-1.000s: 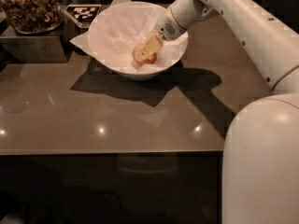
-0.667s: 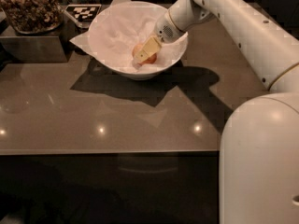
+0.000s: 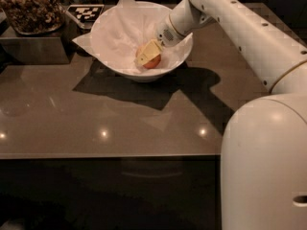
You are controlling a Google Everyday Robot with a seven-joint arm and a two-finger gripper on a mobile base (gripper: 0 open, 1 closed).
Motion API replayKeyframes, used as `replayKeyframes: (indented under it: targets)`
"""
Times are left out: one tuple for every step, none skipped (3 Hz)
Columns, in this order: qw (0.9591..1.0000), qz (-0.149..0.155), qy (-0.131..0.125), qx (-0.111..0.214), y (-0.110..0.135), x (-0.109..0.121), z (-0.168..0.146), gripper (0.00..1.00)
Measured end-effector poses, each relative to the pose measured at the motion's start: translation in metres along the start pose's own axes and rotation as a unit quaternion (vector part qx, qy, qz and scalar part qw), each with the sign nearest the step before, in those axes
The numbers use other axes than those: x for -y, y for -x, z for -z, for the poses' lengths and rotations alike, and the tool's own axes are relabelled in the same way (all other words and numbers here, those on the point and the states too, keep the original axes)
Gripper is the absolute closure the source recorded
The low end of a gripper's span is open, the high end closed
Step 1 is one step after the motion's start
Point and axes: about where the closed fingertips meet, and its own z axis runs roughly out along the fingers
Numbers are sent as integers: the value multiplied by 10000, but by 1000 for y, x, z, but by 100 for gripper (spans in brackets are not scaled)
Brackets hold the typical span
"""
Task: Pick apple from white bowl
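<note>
The white bowl, lined with crumpled white paper, stands at the back of the grey table. The small red-orange apple lies inside it, right of centre. My gripper reaches down into the bowl from the right and sits right against the apple, covering its left and upper side. The white arm runs from the gripper up and to the right.
A tray of brown nuts stands on a dark box at the back left. A black-and-white marker tag lies left of the bowl, near its back. The robot's white body fills the lower right. The table's front edge runs across the middle.
The gripper has stayed at the apple inside the bowl. The arm above it has shifted a little to the left.
</note>
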Motion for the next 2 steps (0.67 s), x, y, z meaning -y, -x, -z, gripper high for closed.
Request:
replayKeyframes:
  targets:
    - [9999,-76,-78,-16,-3,2,-4,45]
    - [9998,-117,-154,28,-3,3,-5,68]
